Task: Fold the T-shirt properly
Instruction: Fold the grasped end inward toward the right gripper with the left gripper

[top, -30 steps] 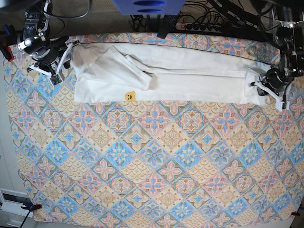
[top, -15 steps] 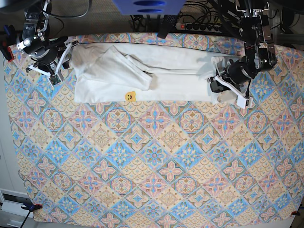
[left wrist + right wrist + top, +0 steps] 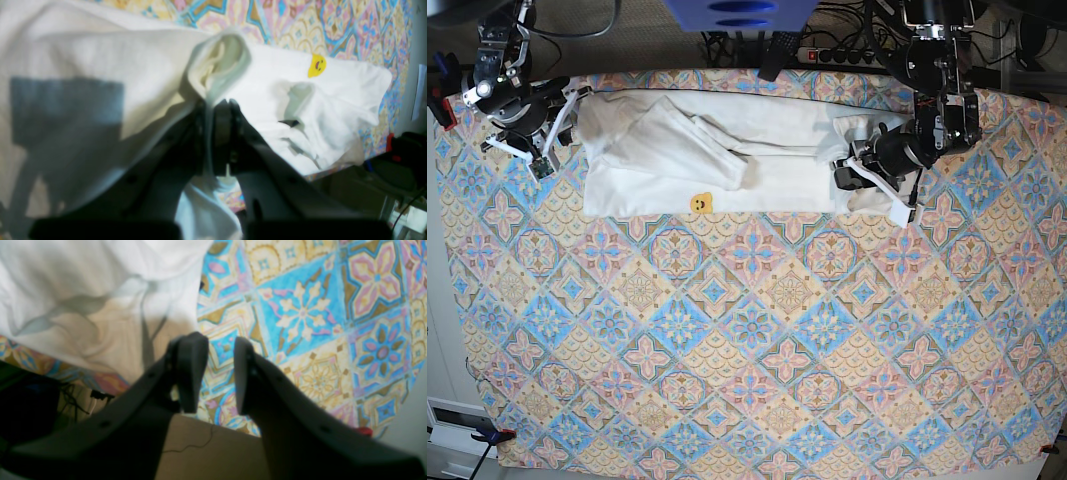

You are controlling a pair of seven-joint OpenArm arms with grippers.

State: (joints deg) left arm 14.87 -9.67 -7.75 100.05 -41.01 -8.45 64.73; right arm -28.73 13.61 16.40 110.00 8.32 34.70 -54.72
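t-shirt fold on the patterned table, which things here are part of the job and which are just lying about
Part of the job:
- T-shirt, white, partly folded
- left end effector, shut on the shirt's edge
- right end effector, open, beside the shirt

Just lying about:
- patterned tablecloth
- power strip and cables behind the table
- blue object at the top edge

Even, fairly bright overhead light fills the base view; the patterned tablecloth (image 3: 747, 340) reads sharply, with only short, soft shadows. The white T-shirt (image 3: 727, 160) is close to blown out, its folds faint. Both wrist views are softer — the dark fingers (image 3: 190, 370) up close are out of focus. In the left wrist view a broad grey shadow lies over the cloth's left half, and the T-shirt's far end glares white. Background corners fall dim and murky
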